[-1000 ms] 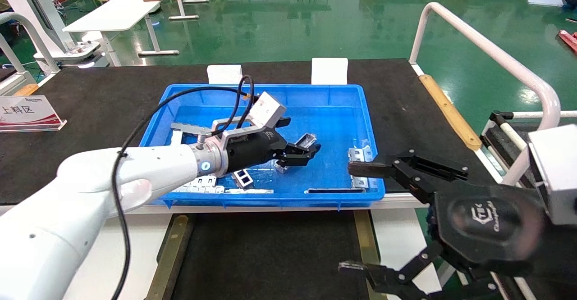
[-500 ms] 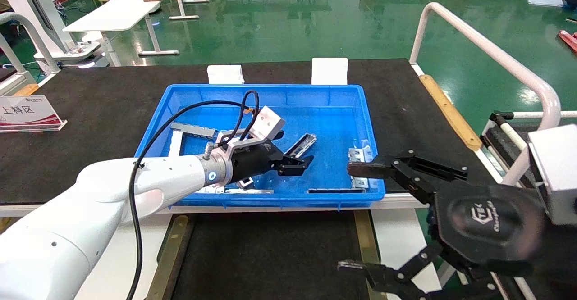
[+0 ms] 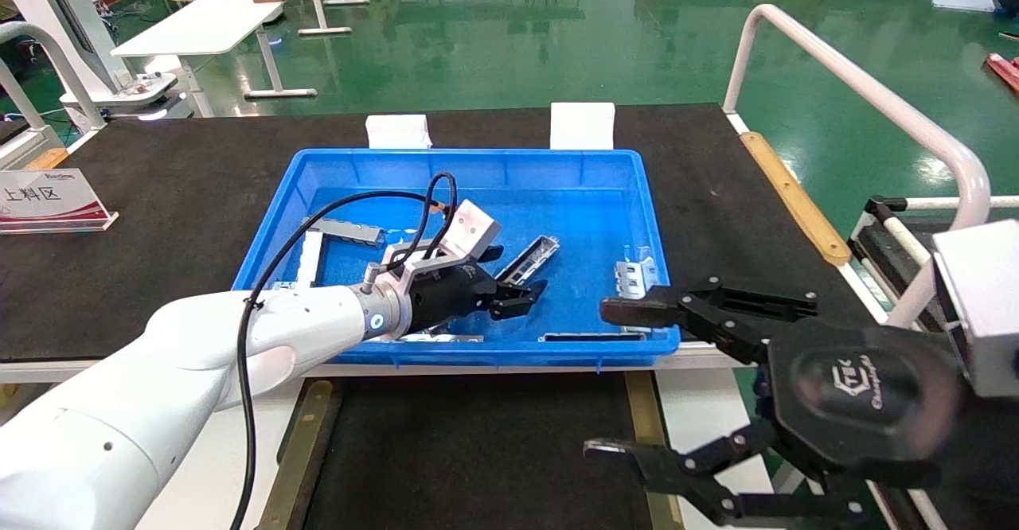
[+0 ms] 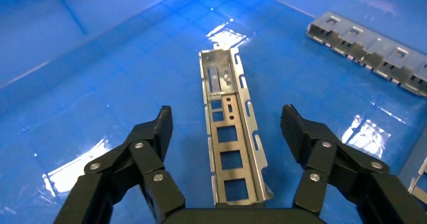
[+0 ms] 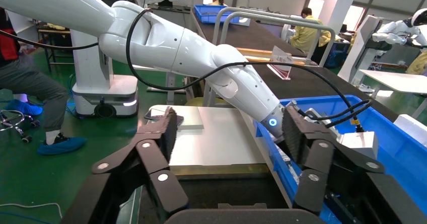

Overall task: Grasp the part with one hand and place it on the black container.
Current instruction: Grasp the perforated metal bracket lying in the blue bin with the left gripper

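One arm works: the left gripper [image 3: 521, 291], jaws spread, straddles the part [image 4: 231, 133] on the blue bin [image 3: 478, 162] floor at frame centre, lined up lengthwise for a side pinch. Right gripper [image 3: 629, 391] waits open, lower right, beside the blue bin.

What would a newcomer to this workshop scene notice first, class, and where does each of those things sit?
The bright blue bin on the black table mat catches the eye, with silver metal pieces scattered in it. Inside it the left tool hangs open, its fingers on either side of the part, which lies flat on the bin floor. In the foreground at right looms the right tool, open and idle beside the blue bin.
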You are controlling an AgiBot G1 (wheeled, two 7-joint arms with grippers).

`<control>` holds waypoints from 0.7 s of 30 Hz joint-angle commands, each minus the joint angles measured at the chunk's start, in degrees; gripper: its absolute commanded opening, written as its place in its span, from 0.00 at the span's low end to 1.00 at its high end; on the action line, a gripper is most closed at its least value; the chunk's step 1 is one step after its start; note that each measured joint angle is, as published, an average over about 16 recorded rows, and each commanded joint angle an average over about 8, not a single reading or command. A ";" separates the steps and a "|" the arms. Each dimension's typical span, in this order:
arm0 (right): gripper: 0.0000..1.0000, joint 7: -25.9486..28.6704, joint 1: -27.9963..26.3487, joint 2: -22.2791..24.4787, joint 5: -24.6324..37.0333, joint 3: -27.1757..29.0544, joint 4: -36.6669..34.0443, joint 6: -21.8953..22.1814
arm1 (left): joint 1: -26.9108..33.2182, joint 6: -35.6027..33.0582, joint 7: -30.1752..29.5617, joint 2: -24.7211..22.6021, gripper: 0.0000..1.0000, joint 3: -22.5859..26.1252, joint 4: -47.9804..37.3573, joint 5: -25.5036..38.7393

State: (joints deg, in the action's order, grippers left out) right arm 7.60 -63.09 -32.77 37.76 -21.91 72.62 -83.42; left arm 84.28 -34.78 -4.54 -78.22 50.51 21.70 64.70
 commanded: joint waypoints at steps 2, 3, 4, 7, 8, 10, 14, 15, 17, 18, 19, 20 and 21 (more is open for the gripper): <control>0.00 0.00 0.00 0.00 0.00 0.00 0.00 0.00 | 0.01 0.16 -0.03 0.05 0.00 1.16 -0.22 -1.20; 0.00 0.00 0.00 0.00 0.00 0.00 0.00 0.00 | 0.02 0.17 0.04 0.06 0.00 1.47 -0.30 -1.60; 0.00 0.00 0.00 0.00 0.00 0.00 0.00 0.00 | 0.04 0.17 0.13 0.08 0.00 1.76 -0.38 -1.97; 0.00 0.00 0.00 0.00 0.00 0.00 0.00 0.00 | 0.14 0.20 0.42 0.11 0.00 2.57 -0.70 -3.09; 0.00 0.00 0.00 0.00 0.00 0.00 0.00 0.00 | 0.18 0.21 0.53 0.12 0.00 2.83 -0.82 -3.45; 0.00 0.00 0.00 0.00 0.00 0.00 0.00 0.00 | 0.27 0.23 0.73 0.14 0.00 3.30 -1.07 -4.15; 0.00 0.00 0.00 0.00 0.00 -0.01 0.00 0.00 | 0.42 0.23 1.17 0.16 0.00 4.13 -1.47 -5.55; 0.00 0.00 0.00 0.00 0.00 -0.01 0.00 0.00 | 0.44 0.18 1.29 0.17 0.00 4.30 -1.53 -5.93; 0.00 0.00 0.00 0.00 -0.01 -0.01 0.00 0.00 | 0.50 -0.02 1.59 0.21 0.00 4.57 -1.60 -6.76; 0.00 0.00 0.00 0.00 -0.01 -0.01 0.00 0.00 | 0.54 -0.16 1.76 0.23 0.00 4.68 -1.62 -7.19; 0.00 0.00 0.00 0.00 -0.01 -0.01 0.00 0.00 | 0.59 -0.33 1.96 0.25 0.00 4.75 -1.62 -7.63; 0.00 0.00 0.00 0.00 -0.01 -0.01 0.00 0.00 | 0.67 -0.55 2.19 0.29 0.00 4.80 -1.62 -8.10; 0.00 0.00 0.00 0.00 -0.01 -0.01 0.00 0.00 | 0.77 -0.80 2.46 0.33 0.00 4.81 -1.61 -8.59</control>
State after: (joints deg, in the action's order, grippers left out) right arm 7.59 -63.09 -32.77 37.76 -21.92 72.62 -83.42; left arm 85.31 -35.85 -1.80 -77.83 55.01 20.01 55.99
